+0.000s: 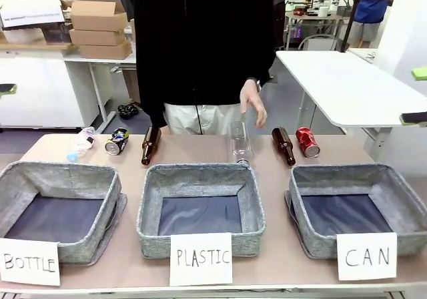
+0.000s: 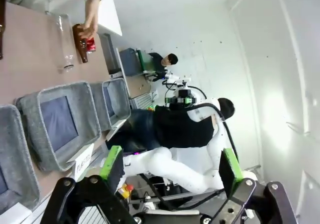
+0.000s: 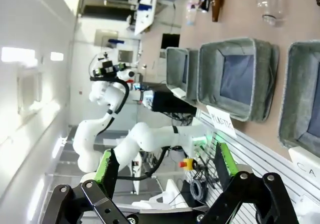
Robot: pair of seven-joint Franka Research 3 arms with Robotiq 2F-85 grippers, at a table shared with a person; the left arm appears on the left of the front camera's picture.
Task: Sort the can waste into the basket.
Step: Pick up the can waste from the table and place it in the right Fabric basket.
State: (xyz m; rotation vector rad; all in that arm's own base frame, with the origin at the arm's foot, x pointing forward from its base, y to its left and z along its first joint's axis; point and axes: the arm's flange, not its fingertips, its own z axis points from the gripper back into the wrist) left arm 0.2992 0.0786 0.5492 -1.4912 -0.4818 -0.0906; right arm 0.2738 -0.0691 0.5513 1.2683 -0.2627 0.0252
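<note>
Open-fingered left gripper [image 2: 170, 159] and right gripper [image 3: 165, 156], both well apart from red can [image 1: 307, 142], black can [image 1: 117, 141].

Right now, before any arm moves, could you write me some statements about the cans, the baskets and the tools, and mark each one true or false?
1. The red can lies inside the CAN basket. False: it lies on the table beyond that basket, beside a brown bottle.
2. The black can lies on the table beyond the BOTTLE basket. True.
3. The BOTTLE basket, the PLASTIC basket and the CAN basket hold nothing. True.
4. The left tool and the right tool are shut. False: both stand open and hold nothing.
</note>
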